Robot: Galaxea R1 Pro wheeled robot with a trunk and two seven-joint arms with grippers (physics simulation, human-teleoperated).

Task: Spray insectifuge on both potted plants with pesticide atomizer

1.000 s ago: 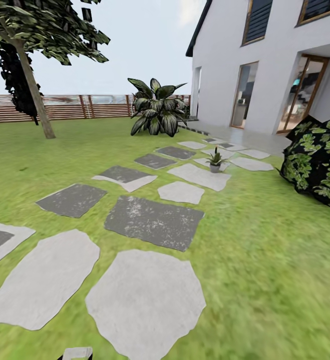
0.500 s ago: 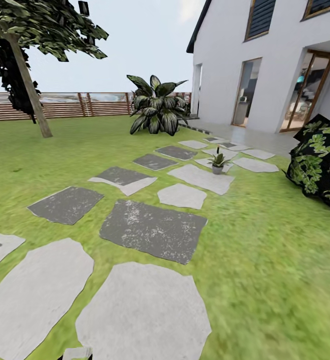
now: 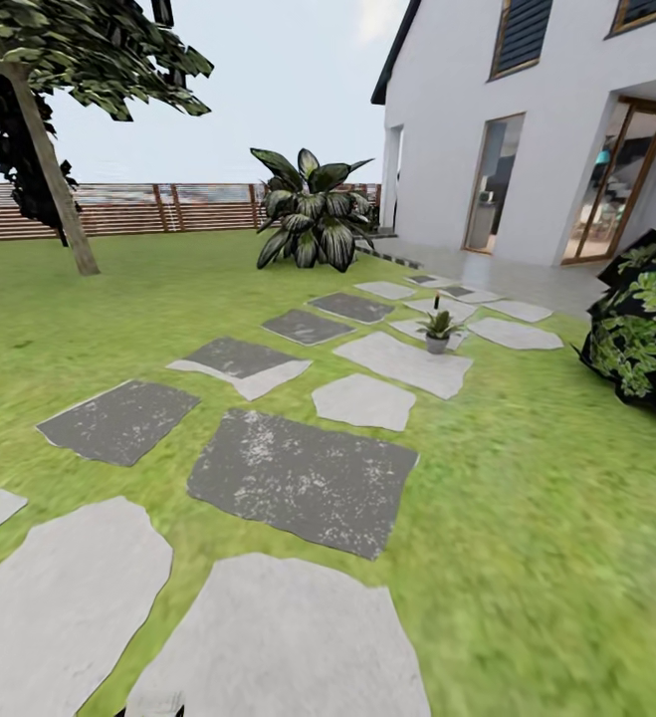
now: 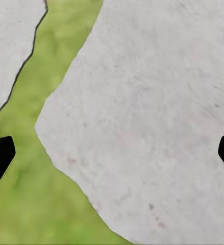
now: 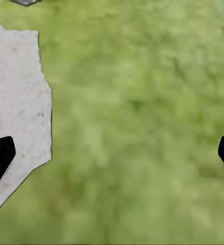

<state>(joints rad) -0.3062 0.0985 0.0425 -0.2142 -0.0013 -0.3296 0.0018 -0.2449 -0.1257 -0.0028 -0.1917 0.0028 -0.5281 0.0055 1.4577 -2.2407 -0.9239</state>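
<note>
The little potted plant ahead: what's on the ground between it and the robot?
In the head view, stepping stones set in lawn lead to the potted plant.

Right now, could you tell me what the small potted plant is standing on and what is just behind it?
The potted plant stands on a pale stepping stone. A slim dark upright object rises just behind it, too small to identify; the leaves cover its base.

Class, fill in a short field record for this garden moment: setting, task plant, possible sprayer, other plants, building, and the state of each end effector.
setting: lawn with stepping stones
task plant: one potted plant on a pale stone
possible sprayer: slim dark thing just behind the pot, too small to tell
other plants: striped bush, tree, leafy shrub
boundary: wooden fence
building: white house
left end effector: open, empty, over stone
right end effector: open, empty, over grass
</note>
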